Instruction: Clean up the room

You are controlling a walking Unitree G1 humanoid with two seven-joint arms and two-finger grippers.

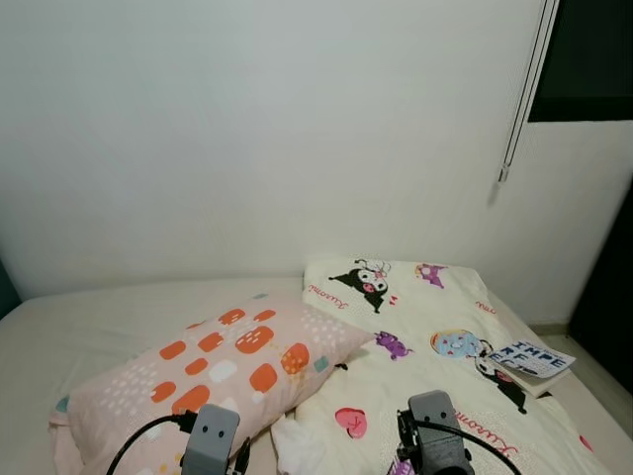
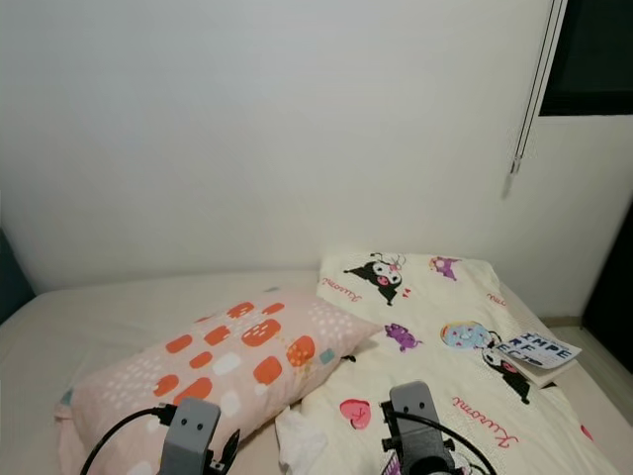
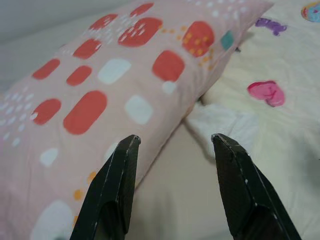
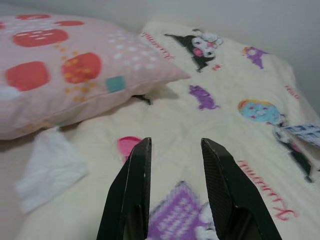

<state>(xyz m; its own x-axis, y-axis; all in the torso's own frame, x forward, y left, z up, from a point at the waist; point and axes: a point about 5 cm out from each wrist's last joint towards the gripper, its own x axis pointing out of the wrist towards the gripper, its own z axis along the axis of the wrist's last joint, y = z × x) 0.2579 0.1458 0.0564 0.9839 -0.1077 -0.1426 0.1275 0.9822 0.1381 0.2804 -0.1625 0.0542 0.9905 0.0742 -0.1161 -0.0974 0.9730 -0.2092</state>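
Approach step: my left gripper (image 3: 172,150), fingers spread and empty, hovers above the crumpled tissue (image 3: 222,125) lying just ahead beside the pink pillow (image 3: 115,95); next I must lower onto it.

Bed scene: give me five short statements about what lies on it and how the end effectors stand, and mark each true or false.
1. The pillow is pink with orange and white patches. True.
2. The book lies on top of the pillow. False: it lies on the blanket near the bed's right edge, apart from the pillow.
3. A white tissue lies beside the pillow. True.
4. The left end effector grips the pillow. False: its fingers are open, holding nothing, above the pillow's edge.
5. The right end effector is open over the blanket. True.
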